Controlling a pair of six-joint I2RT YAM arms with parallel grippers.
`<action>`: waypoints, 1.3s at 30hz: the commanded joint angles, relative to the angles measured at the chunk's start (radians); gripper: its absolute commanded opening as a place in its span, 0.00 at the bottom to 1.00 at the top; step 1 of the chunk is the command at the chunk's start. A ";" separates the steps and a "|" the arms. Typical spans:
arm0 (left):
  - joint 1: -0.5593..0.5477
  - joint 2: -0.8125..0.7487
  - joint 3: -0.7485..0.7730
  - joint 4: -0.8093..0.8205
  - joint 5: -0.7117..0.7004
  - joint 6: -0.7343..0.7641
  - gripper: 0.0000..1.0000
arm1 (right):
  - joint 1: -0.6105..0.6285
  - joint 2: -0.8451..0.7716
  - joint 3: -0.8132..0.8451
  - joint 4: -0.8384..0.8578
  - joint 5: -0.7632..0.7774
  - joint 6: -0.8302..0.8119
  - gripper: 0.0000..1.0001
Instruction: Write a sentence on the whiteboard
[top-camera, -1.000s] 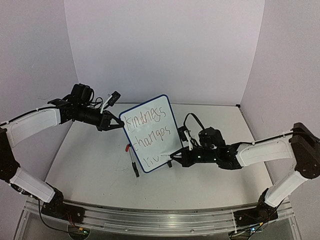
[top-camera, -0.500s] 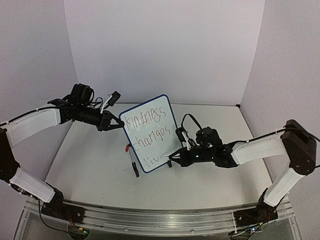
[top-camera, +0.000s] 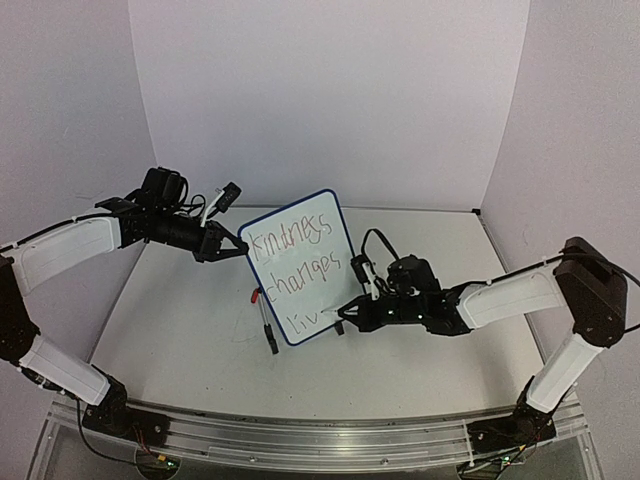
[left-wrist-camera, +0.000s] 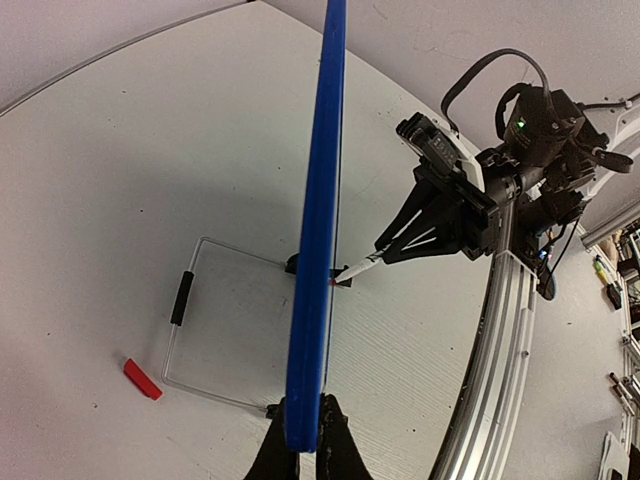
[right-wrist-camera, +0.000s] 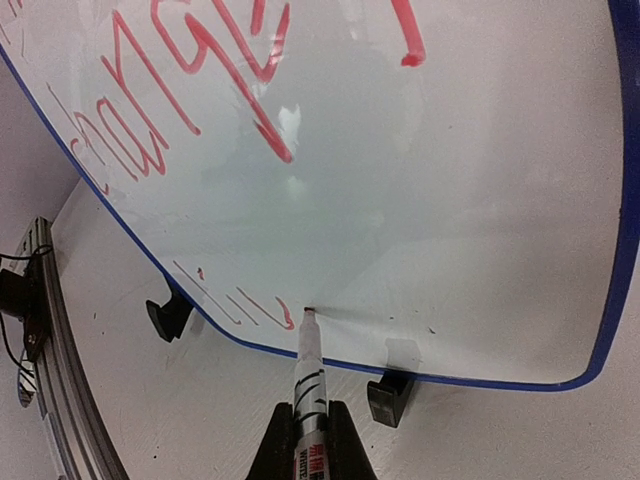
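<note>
The whiteboard (top-camera: 311, 256) stands upright mid-table, tilted, on two black feet (right-wrist-camera: 390, 398). The sentence (top-camera: 292, 240) reads "kindness changes liv" in thin red lines; the "liv" (right-wrist-camera: 245, 306) sits low near the frame. My left gripper (top-camera: 240, 250) is shut on the board's left edge, seen edge-on as a blue strip (left-wrist-camera: 318, 200) between my fingers (left-wrist-camera: 305, 445). My right gripper (top-camera: 350, 313) is shut on a white marker (right-wrist-camera: 308, 372). Its tip touches the board just right of the "v".
A thin wire stand (left-wrist-camera: 215, 320) with a black grip lies behind the board, with a red marker cap (left-wrist-camera: 142, 378) beside it. An aluminium rail (top-camera: 300, 440) runs along the near edge. White walls enclose the back and both sides.
My right arm has shifted slightly left, elbow folding in. The marker tip stays at the end of "liv". The left arm and the board have not moved.
</note>
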 joint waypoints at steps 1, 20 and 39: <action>-0.006 -0.004 -0.003 -0.037 -0.053 0.038 0.00 | -0.008 -0.012 0.012 0.034 0.080 0.017 0.00; -0.006 -0.004 -0.003 -0.037 -0.050 0.038 0.00 | -0.012 -0.030 0.023 0.050 0.038 0.018 0.00; -0.006 0.001 -0.001 -0.036 -0.046 0.038 0.00 | -0.011 0.026 -0.003 0.050 0.035 0.047 0.00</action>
